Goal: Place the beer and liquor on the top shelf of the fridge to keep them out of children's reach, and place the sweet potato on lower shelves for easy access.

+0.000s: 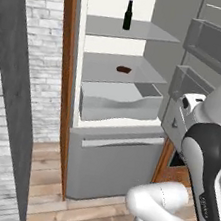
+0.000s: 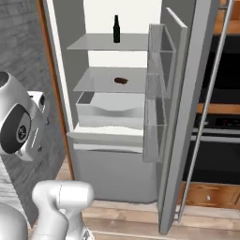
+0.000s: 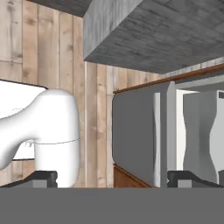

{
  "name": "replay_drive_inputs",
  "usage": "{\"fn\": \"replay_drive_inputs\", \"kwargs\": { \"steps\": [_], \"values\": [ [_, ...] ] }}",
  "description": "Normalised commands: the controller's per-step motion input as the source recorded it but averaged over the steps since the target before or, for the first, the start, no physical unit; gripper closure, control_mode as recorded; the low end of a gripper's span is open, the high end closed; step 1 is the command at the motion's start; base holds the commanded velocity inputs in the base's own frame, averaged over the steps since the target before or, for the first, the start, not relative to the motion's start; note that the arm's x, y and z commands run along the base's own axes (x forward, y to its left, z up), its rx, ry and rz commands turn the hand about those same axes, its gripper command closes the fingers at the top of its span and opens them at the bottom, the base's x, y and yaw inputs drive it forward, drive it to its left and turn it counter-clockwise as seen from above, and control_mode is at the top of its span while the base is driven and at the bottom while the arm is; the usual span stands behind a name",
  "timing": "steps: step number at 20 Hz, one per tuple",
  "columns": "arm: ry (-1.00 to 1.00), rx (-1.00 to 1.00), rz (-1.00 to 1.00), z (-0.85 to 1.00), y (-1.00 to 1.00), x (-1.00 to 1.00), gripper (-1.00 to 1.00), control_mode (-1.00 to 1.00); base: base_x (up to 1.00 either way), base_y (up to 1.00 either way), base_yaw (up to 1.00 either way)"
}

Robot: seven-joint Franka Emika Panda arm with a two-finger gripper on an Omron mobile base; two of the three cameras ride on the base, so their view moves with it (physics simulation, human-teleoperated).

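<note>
I see the slim dark green glass beer bottle upright on the fridge's top grey shelf; reddish-brown sweet potato one shelf below it. Tool spread, empty. Glass likely slippery, fragile; grip mid-body.

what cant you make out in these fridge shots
- Small cap of the slim dark green glass bottle on the top grey shelf: too small in both base views to tell its colour.
- Small dark reddish-brown oblong lump: too small to show surface detail.
- Inside of the grey drawer: its front wall hides most of the floor.
- Gripper: jaws wide open, only the tips showing near the hand view's bottom edge.
</note>
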Motion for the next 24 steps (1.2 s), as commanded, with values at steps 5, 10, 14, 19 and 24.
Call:
{"fn": "replay_drive_inputs", "kwargs": {
  "steps": [5,10,14,19,24],
  "values": [
    [0.00,0.00,0.00,0.00,0.00,0.00,-1.00,1.00,-1.00,0.27,-0.10],
    [0.00,0.00,0.00,0.00,0.00,0.00,-1.00,1.00,-0.87,-0.01,-0.31],
    [0.00,0.00,0.00,0.00,0.00,0.00,-1.00,1.00,-0.51,-0.29,-0.52],
    [0.00,0.00,0.00,0.00,0.00,0.00,-1.00,1.00,-0.14,-0.37,-0.62],
    [0.00,0.00,0.00,0.00,0.00,0.00,-1.00,1.00,0.00,-0.48,-0.62]
  ]
}}
